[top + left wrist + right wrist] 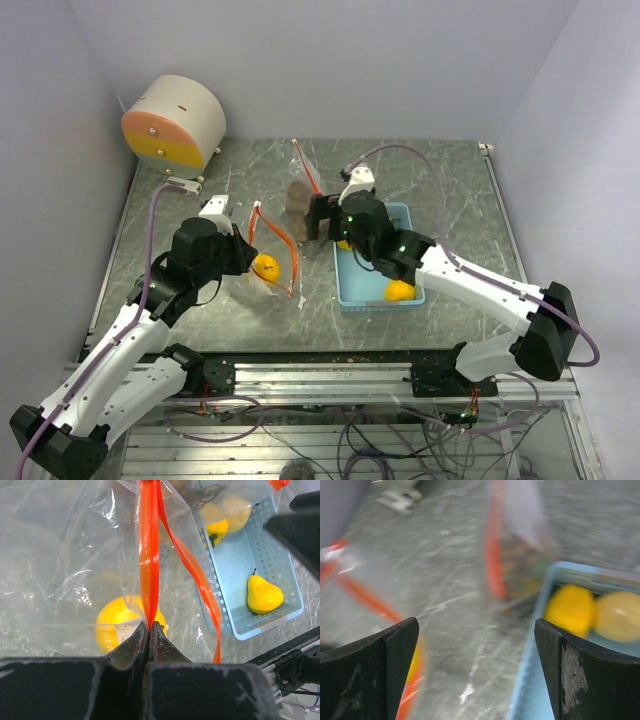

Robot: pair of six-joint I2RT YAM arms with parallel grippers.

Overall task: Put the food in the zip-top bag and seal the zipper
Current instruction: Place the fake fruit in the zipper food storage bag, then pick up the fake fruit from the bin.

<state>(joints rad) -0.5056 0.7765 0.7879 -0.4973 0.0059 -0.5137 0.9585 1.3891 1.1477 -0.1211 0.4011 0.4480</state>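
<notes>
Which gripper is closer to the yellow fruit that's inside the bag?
Left. The left gripper pinches the bag's orange zipper strip just above that fruit; the right gripper hangs open farther away, beside the blue tray.

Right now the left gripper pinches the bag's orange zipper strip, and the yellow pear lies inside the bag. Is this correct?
Not quite. The left gripper does pinch the orange zipper strip, but the yellow pear lies in the light blue tray, not inside the bag; the left wrist view shows it.
</notes>
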